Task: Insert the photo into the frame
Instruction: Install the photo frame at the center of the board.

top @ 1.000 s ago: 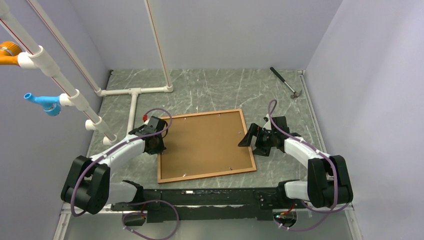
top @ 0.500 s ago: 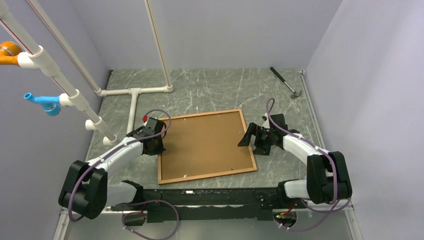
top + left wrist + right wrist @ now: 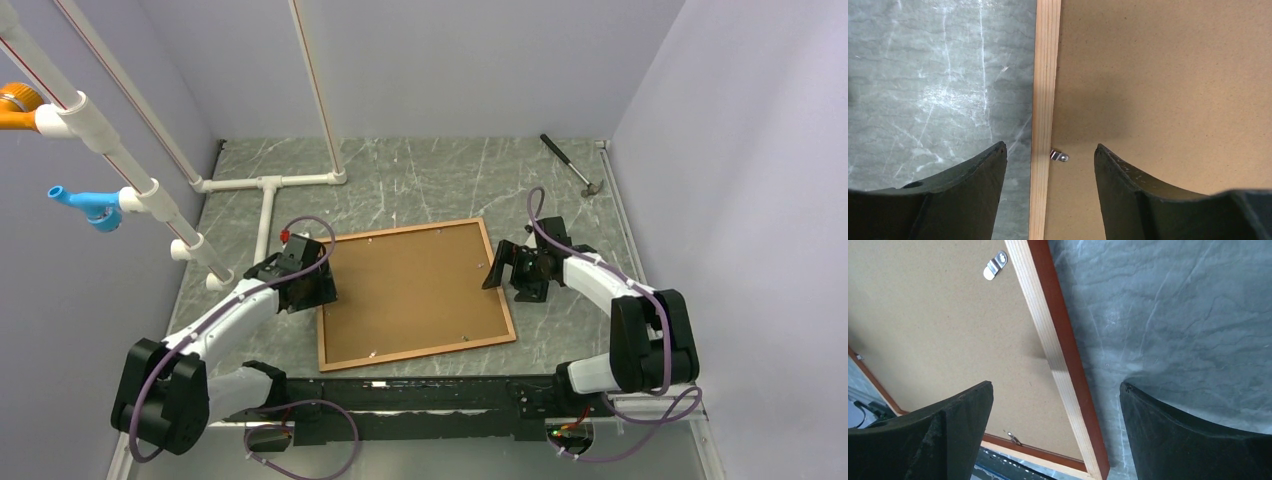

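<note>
The frame (image 3: pixel 420 350) lies face down in the middle of the table, with a brown backing panel (image 3: pixel 410 290) filling it. The photo is hidden. My left gripper (image 3: pixel 318 285) is open over the frame's left rail (image 3: pixel 1047 75); the rail and a small metal clip (image 3: pixel 1059 156) lie between the jaws, untouched. My right gripper (image 3: pixel 500 268) is wide open over the right rail (image 3: pixel 1048 315), one finger above the backing panel (image 3: pixel 938 330) and the other above the table. Another metal clip (image 3: pixel 995 265) sits by that rail.
A hammer (image 3: pixel 572 165) lies at the far right corner. White pipes (image 3: pixel 268 195) run along the far left of the table, with a blue fitting (image 3: pixel 88 205) and an orange one (image 3: pixel 18 105) up on the left. Walls close in on three sides.
My left gripper has gone from shut to open at the frame's left rail. My right gripper, still open, has shifted slightly toward the far side along the right rail.
</note>
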You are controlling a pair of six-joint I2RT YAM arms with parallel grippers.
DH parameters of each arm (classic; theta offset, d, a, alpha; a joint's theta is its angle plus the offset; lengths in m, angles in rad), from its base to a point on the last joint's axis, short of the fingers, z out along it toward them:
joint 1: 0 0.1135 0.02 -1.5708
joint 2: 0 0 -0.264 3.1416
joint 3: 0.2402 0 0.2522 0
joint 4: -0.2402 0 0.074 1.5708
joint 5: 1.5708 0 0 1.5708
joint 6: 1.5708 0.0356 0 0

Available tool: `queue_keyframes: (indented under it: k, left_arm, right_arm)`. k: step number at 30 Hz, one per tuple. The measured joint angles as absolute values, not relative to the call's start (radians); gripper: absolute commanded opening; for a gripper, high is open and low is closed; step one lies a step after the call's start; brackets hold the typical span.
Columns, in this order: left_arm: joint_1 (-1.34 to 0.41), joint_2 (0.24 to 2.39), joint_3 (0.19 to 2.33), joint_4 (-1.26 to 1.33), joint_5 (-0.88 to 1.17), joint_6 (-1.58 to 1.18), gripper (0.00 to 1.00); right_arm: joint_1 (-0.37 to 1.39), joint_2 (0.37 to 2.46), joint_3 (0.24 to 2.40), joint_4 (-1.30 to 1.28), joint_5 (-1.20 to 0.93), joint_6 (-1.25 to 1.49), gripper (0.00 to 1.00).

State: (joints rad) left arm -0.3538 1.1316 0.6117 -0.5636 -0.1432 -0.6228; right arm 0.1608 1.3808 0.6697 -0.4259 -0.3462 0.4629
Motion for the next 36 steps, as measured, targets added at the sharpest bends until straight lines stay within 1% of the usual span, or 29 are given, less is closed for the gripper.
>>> queue_keyframes:
  k: [7, 20, 24, 29, 36]
  left_arm:
    - [-0.353, 1.196, 0.607, -0.551, -0.123, -0.623, 0.66]
    - [-0.353, 1.219, 0.585, -0.523, -0.102, -0.622, 0.66]
    - [-0.353, 1.219, 0.583, -0.520, -0.101, -0.622, 0.66]
    - [-0.353, 1.220, 0.583, -0.518, -0.101, -0.622, 0.65]
    - [-0.353, 1.222, 0.583, -0.517, -0.101, -0.622, 0.65]
  right_arm:
    - [0.167, 1.435, 0.731, -0.445, -0.277, 0.438, 0.99]
    - [0.277, 1.620, 0.918, -0.464, -0.166, 0.439, 0.96]
    - [0.288, 1.674, 0.976, -0.467, -0.144, 0.445, 0.91]
    - [0.297, 1.722, 1.026, -0.470, -0.093, 0.455, 0.78]
    - [0.327, 1.754, 1.058, -0.474, -0.025, 0.463, 0.73]
